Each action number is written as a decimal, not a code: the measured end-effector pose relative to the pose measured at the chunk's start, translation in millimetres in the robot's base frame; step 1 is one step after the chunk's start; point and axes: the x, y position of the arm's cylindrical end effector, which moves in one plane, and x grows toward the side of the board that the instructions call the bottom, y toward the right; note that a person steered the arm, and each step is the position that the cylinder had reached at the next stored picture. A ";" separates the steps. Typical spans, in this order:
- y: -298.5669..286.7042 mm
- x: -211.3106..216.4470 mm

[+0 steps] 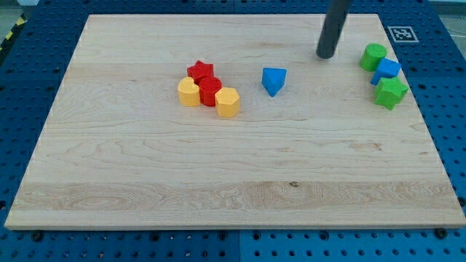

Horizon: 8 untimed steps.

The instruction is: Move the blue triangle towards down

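The blue triangle (274, 80) lies on the wooden board (233, 167), a little above and right of the board's middle. My tip (325, 56) is the lower end of the dark rod coming in from the view's top. It stands up and to the right of the blue triangle, apart from it, with a gap of bare wood between them.
A cluster left of the triangle holds a red star (200, 70), a red cylinder (210, 91), a yellow heart-like block (188, 93) and a yellow hexagonal block (227, 102). At the right edge sit a green cylinder (373, 56), a blue cube (386, 70) and a green star-like block (391, 92).
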 end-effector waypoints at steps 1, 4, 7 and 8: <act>-45.0 0.0; -95.0 4.1; -100.9 40.4; -100.8 52.2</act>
